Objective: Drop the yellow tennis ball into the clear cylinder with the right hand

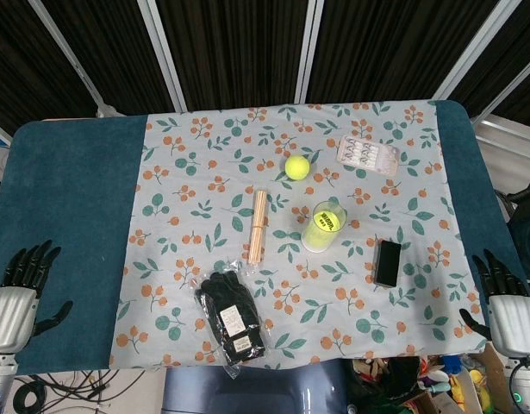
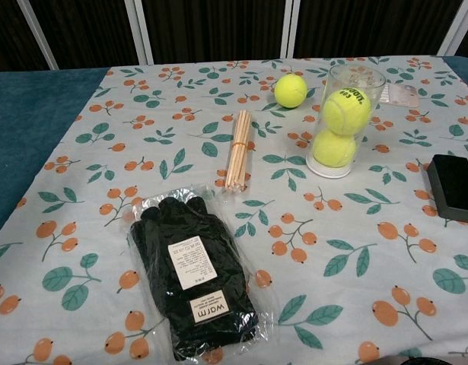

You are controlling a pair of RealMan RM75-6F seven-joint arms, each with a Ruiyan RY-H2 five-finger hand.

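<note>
inside the clear cylinder [image 2: 348, 122] two yellow tennis balls [image 2: 345, 110] sit stacked.

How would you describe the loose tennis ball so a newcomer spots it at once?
On the floral tablecloth, find the clear cylinder right of centre. The loose tennis ball lies just beyond it, toward the far edge. Unlike the two stacked balls inside, it sits bare on the cloth.

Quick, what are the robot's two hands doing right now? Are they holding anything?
Left hand: open, fingers spread, holding nothing.
Right hand: open, fingers spread, holding nothing.
</note>
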